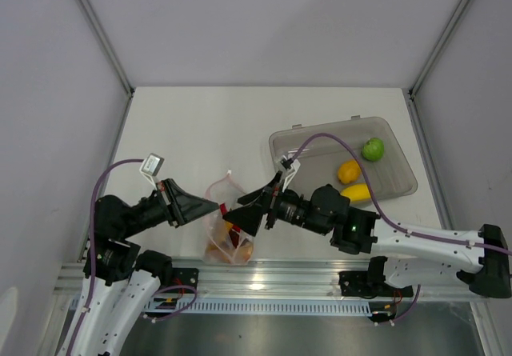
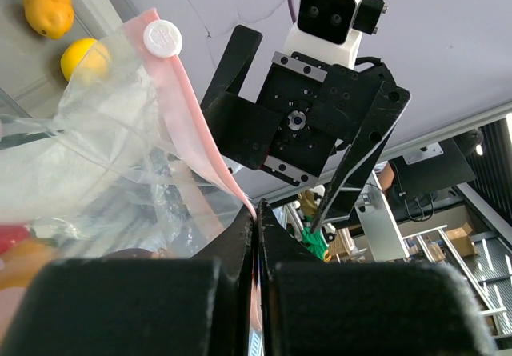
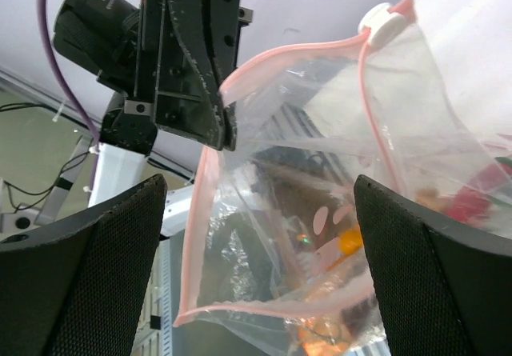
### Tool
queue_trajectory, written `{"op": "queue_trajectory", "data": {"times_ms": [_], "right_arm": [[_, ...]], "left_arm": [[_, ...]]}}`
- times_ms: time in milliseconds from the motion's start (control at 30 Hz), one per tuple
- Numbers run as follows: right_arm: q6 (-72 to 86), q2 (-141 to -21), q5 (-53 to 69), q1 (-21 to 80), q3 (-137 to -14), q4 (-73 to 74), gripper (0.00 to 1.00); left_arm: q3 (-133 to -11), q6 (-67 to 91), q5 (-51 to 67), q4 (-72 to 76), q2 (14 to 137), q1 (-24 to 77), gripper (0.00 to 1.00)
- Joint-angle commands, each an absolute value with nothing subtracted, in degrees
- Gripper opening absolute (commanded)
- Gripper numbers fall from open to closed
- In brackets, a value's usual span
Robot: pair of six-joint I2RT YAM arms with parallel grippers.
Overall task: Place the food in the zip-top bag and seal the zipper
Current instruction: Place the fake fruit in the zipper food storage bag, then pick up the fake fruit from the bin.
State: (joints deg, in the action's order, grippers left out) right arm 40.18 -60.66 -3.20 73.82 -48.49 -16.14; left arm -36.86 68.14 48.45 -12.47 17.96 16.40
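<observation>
We see the left arm reaching rightward from its base, forearm high over the table, and the left gripper (image 1: 214, 206) is pinched tight on the zipper (image 2: 210, 152) at one edge of the zip-top bag (image 1: 227, 236). The right arm stretches leftward to face it. The right gripper (image 1: 234, 216) is spread wide, one finger on each side of the bag, and neither appears to touch the plastic.

The bag sits between the two grippers, near the table's front edge. In the top view its long axis runs from far to near, with the mouth at the far end. The mouth gapes open, and the white slider (image 3: 388, 18) sits at its raised corner. Red and orange food (image 1: 234, 250) lies at the bottom. A green round fruit (image 1: 372, 149) and two yellow-orange fruits (image 1: 349, 171) rest in the grey bin (image 1: 400, 182).
</observation>
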Motion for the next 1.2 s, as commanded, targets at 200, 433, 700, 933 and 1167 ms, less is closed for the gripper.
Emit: {"op": "queue_trajectory", "data": {"times_ms": [200,433,700,933,1167], "right_arm": [[35.6,-53.0,-18.0,74.2,-57.8,3.8,0.98],[37.4,-47.3,-34.9,67.5,-63.1,25.2,0.97],[37.7,-47.1,-34.3,45.5,-67.1,44.5,0.97],[37.7,-53.5,-17.0,21.7,-67.2,49.9,0.97],[39.1,-61.5,-13.0,8.5,-66.6,50.6,0.99]], "left_arm": [[-37.9,68.1,48.4,-10.4,17.9,16.7,0.01],[-37.4,62.9,46.6,-15.5,18.4,16.7,0.01],[-41.4,54.5,43.1,-23.2,19.4,16.7,0.01],[-41.7,52.6,43.3,-24.6,19.6,16.7,0.01],[-41.6,51.6,43.0,-25.9,19.2,16.7,0.0]]}}
